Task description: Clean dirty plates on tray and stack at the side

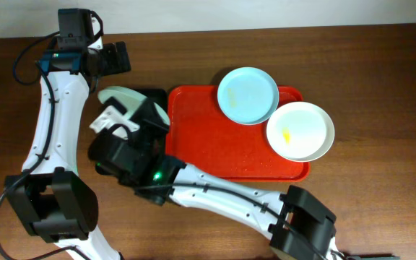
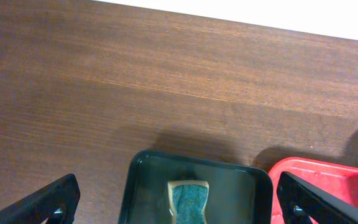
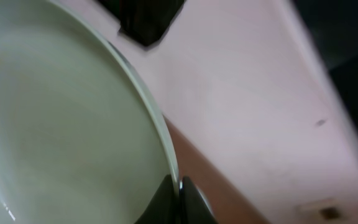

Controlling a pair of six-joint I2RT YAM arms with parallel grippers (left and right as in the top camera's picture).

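Right claw [image 3: 180, 200] clamped on the rim of a pale mint plate [image 3: 61, 124], held over the black tray [image 2: 143, 163] beside the red tray [image 1: 201, 137]; left claw [image 2: 178, 186] spread wide and empty above the sponge [image 2: 188, 200]. On the red tray sit a blue plate [image 1: 247, 94] and a white plate [image 1: 300, 130] smeared yellow; likely early, nothing stacked on the bench [image 1: 367, 65] yet

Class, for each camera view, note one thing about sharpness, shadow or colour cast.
Overhead: evenly lit and sharp; the yellow smear on the white plate reads clearly. Left wrist: wood grain crisp, soft shadows on the table beyond the black tray. Right wrist: blurred throughout; the mint plate is too near to focus, background washed pink.
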